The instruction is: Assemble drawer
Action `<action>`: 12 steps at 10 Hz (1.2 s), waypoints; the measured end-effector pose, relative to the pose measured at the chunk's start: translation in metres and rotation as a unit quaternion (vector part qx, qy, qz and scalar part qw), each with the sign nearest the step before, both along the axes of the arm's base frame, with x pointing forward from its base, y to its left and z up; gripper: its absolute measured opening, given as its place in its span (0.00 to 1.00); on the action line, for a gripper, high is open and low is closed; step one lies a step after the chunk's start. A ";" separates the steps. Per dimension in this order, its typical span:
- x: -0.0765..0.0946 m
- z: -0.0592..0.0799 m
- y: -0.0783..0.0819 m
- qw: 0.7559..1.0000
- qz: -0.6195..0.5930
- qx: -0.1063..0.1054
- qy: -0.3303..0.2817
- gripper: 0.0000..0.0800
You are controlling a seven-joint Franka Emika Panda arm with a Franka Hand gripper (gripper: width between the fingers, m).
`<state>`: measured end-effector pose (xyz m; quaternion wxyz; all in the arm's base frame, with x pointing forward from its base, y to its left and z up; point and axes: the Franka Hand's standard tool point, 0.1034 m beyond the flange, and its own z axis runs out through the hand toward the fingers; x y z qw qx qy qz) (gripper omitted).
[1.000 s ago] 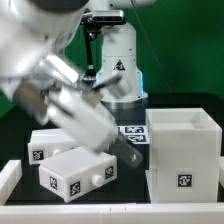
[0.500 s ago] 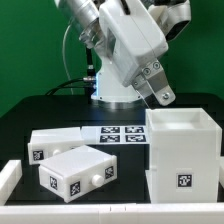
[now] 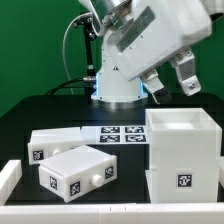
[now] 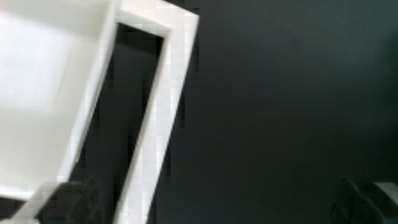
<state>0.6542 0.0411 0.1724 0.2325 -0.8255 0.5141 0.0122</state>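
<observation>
The gripper (image 3: 172, 83), jaws spread, hangs above the casing (image 3: 186, 155).

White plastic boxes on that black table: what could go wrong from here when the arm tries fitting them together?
In the exterior view, the open end effector hangs high over the large white open-topped plastic casing. Coming down, a finger might clip its thin wall and shove it. The front small white plastic tray lies angled, close to the rear small white plastic tray, so reaching for one could nudge the other.
</observation>
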 end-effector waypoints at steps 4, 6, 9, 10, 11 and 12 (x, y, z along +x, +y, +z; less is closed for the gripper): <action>-0.009 -0.003 0.013 1.000 -0.018 -0.020 -0.007 0.81; -0.017 -0.010 0.010 0.994 0.087 -0.063 -0.026 0.81; -0.031 -0.017 -0.010 0.959 0.253 -0.115 -0.063 0.81; -0.036 -0.020 -0.018 0.960 0.246 -0.120 -0.063 0.81; -0.034 -0.020 -0.015 0.960 0.247 -0.119 -0.064 0.81; -0.034 -0.020 -0.015 0.959 0.248 -0.119 -0.065 0.81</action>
